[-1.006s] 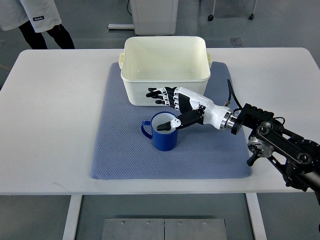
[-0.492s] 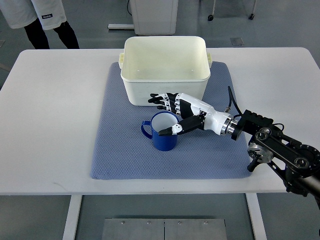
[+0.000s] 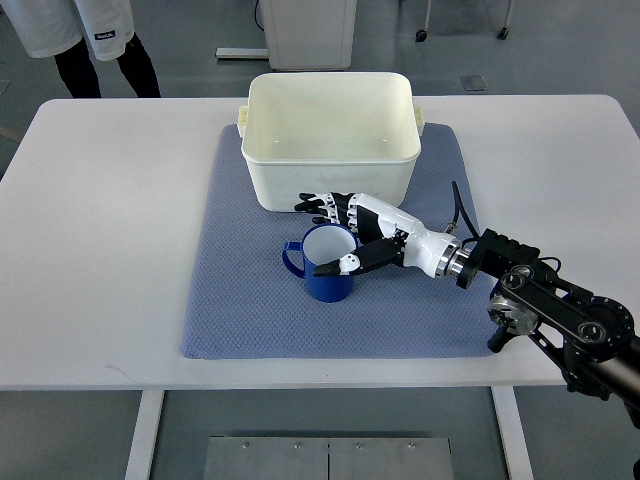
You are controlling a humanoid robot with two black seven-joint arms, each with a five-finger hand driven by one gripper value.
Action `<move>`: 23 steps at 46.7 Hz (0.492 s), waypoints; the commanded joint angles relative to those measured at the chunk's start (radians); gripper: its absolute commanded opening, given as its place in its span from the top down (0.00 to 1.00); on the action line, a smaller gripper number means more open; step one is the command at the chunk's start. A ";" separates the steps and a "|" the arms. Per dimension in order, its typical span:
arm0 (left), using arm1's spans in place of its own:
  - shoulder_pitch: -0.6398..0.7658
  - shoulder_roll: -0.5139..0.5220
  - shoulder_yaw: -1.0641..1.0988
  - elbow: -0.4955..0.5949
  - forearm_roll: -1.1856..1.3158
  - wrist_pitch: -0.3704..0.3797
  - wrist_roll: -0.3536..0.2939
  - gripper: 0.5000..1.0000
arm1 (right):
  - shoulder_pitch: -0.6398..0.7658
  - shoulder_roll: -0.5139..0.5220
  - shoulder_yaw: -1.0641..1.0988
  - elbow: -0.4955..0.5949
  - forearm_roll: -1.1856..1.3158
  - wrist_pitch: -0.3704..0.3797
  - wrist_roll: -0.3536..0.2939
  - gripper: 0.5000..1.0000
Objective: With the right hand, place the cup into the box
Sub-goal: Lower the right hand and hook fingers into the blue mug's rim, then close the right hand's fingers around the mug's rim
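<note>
A blue cup [image 3: 326, 263] is standing upright on a blue-grey mat [image 3: 240, 290] that is covering the middle of the white tabletop [image 3: 100, 230]. Its handle is pointing toward the tabletop's left edge, and it is sitting just in front of a white plastic box [image 3: 330, 140], which is resting on the far half of the mat, nearer the tabletop's far edge.

The right hand [image 3: 352, 228] is reaching in from the right edge on a black and white arm [image 3: 540, 305] and is hovering at the cup's right side. Its fingers [image 3: 318, 206] are spreading along the far side of the rim, between cup and box wall, while the thumb is stretching across the near side of the rim. The hand is loose, not closed on the cup; whether any digit is touching the rim cannot be told.

A person's legs [image 3: 100, 70] are showing beyond the far left corner of the tabletop.
</note>
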 commanded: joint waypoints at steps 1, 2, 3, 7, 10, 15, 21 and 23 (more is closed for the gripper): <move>0.000 0.000 0.000 -0.001 0.000 0.000 0.000 0.00 | -0.002 0.002 -0.003 -0.001 0.000 -0.001 0.000 0.01; 0.000 0.000 0.000 0.000 0.000 0.000 0.000 0.00 | -0.002 0.002 -0.003 -0.001 0.000 -0.002 0.002 0.01; 0.000 0.000 0.000 0.000 0.000 0.000 0.000 0.00 | -0.002 0.003 -0.005 -0.001 0.000 -0.002 0.000 0.01; 0.000 0.000 0.000 -0.001 0.000 -0.001 0.000 0.00 | -0.003 0.006 -0.005 -0.002 0.000 -0.002 0.002 0.01; 0.000 0.000 0.000 0.000 0.000 0.000 0.000 0.00 | -0.005 0.006 -0.009 -0.005 0.000 -0.002 0.003 0.01; 0.000 0.000 0.000 0.000 0.000 0.000 0.000 0.00 | -0.005 0.008 -0.012 -0.014 0.000 -0.005 0.019 0.01; 0.000 0.000 0.000 0.000 0.000 0.000 0.000 0.00 | -0.008 0.008 -0.022 -0.016 0.000 -0.009 0.034 0.03; 0.000 0.000 0.000 0.000 0.000 0.000 0.000 0.00 | -0.008 0.008 -0.023 -0.016 0.000 -0.012 0.037 0.03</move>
